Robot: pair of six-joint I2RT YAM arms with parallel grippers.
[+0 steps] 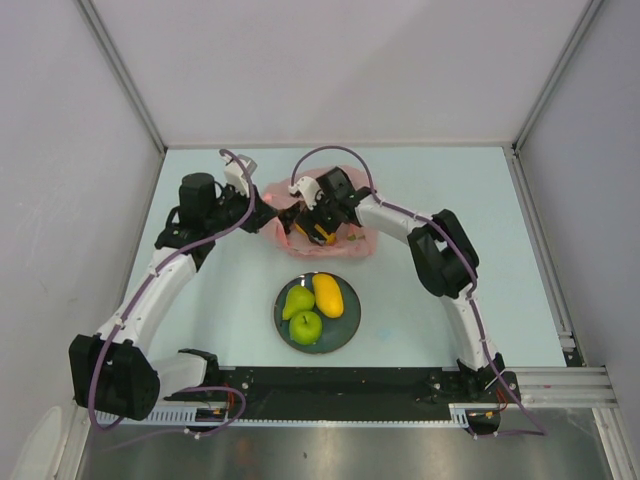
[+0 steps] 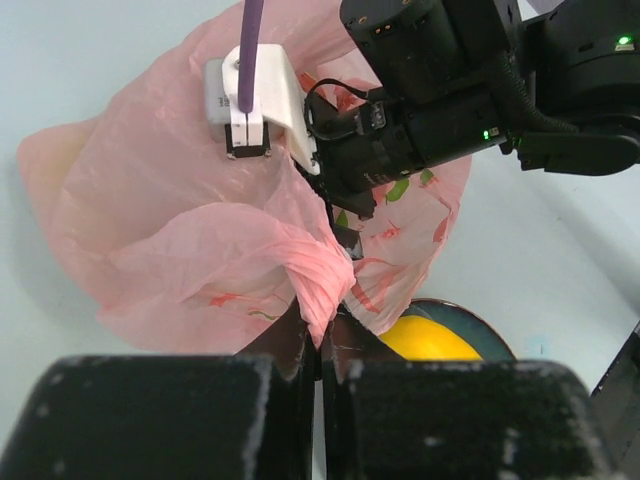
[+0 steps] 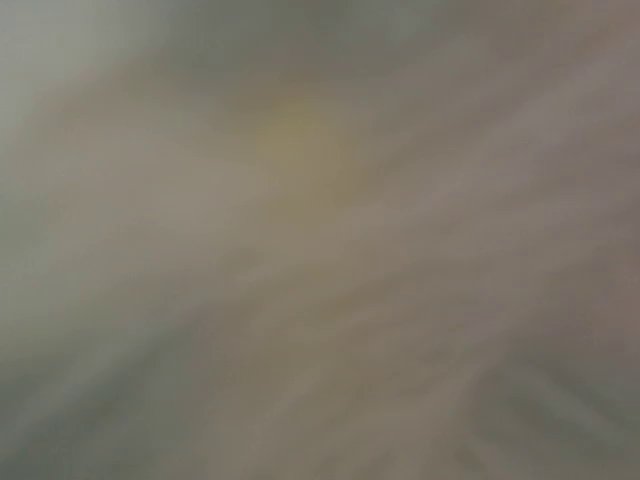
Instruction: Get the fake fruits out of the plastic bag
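Three fake fruits on plate, bench centre; plastic bag toward far edge. Bag thin, floppy: left gripper pinches its twisted film. Right gripper inside bag, can't tell spread. Fruits light, slick: grasp mid-body.

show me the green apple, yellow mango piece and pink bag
green apple (image 1: 306,327), top view, its rounded middle
yellow mango piece (image 1: 328,295), top view, its middle
pink bag (image 2: 150,230), left wrist view, its crinkled side

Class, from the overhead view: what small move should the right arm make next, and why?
Probably close the right gripper on the yellow fruit beneath it. The gripper is deep in the plastic bag, whose edge the left gripper pinches; pear, apple and mango already sit on the plate. Whether it holds anything is unclear.
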